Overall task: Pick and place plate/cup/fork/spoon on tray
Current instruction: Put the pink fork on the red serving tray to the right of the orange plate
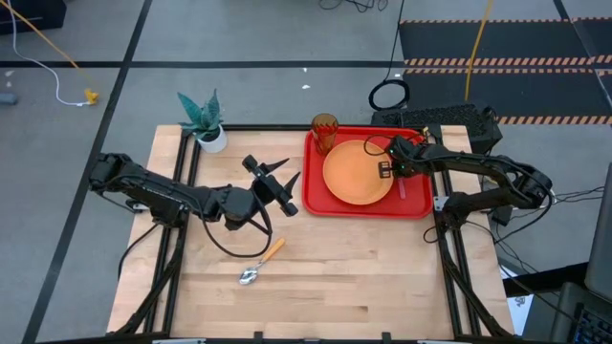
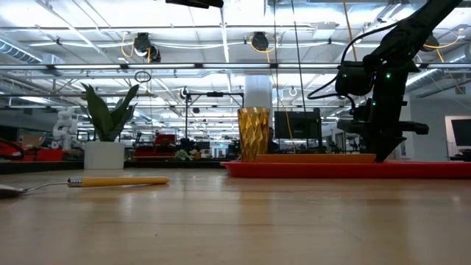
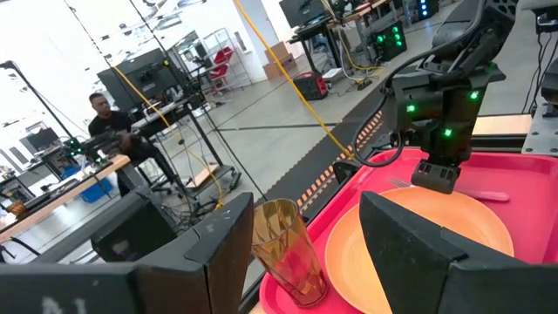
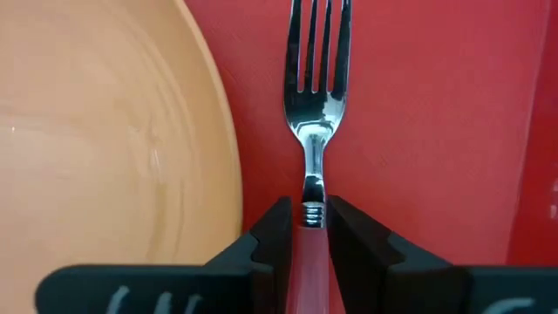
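Observation:
The red tray (image 1: 316, 199) holds the orange plate (image 1: 357, 174), with the amber cup (image 1: 324, 132) upright in its far left corner. The fork (image 4: 316, 78) lies flat on the tray floor just right of the plate. My right gripper (image 4: 309, 220) points down over it and is part open around its red-pink handle. The spoon (image 1: 260, 264) lies on the bare table near the middle, orange handle toward the tray. My left gripper (image 1: 291, 172) is open and empty, raised left of the tray and facing the cup. My right gripper has the fork's red-pink handle (image 4: 309, 240) between its two part-open fingers, right behind the metal neck. The fingers come from above, pointing down, and lie across the fork. The fork lies flat on the tray, tines (image 4: 316, 44) beside the plate's rim.
A white pot with a teal plant (image 1: 203, 124) stands at the table's far left. Dark cables loop from the left arm onto the table near the spoon (image 1: 239, 244). The near half of the table is bare wood (image 1: 382, 287). A person (image 3: 105, 118) sits far behind the table.

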{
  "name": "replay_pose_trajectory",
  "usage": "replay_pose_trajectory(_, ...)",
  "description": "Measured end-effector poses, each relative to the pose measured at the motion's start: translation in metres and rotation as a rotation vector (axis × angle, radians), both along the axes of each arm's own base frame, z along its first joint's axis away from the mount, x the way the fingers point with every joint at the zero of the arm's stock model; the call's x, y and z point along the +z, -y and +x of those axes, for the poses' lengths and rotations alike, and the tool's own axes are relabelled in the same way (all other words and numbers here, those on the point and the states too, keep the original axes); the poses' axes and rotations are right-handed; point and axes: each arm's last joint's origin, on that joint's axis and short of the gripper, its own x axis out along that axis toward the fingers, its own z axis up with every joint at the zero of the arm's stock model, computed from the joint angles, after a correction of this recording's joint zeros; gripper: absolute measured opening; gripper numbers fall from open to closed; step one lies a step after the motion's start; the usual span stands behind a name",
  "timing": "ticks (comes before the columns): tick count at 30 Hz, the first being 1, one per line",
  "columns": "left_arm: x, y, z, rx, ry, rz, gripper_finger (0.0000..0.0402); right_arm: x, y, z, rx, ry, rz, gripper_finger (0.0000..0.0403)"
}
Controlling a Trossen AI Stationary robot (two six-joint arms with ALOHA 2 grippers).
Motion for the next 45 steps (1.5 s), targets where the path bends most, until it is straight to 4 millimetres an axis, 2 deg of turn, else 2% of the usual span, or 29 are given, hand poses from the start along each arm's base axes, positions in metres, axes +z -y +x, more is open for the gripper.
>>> replay_pose_trajectory(10,0.000,0.003,-0.001,-0.011,-0.001,0.000,0.0214,0.008,-0.005,-0.004,0.053,-0.008,-0.011,0.0066)
replay_pose_trajectory(19,0.000,0.005,-0.001,-0.016,-0.001,0.000,0.0214,0.026,-0.037,-0.020,0.151,-0.090,0.017,0.0066)
replay_pose_trajectory(24,-0.003,0.005,-0.001,-0.014,-0.010,-0.015,0.0214,0.014,-0.050,-0.022,0.172,-0.054,-0.017,0.0063)
replay_pose_trajectory(31,-0.005,0.005,-0.001,-0.015,0.005,-0.046,0.0214,-0.008,-0.060,-0.021,0.192,0.003,-0.038,0.0036)
replay_pose_trajectory(37,-0.005,0.006,-0.001,-0.049,0.024,-0.074,0.0214,-0.011,-0.062,-0.020,0.203,0.013,-0.049,0.0025)
replay_pose_trajectory(45,-0.008,0.007,-0.001,-0.052,0.000,-0.080,0.0214,-0.003,-0.063,-0.022,0.176,0.089,-0.082,0.0024)
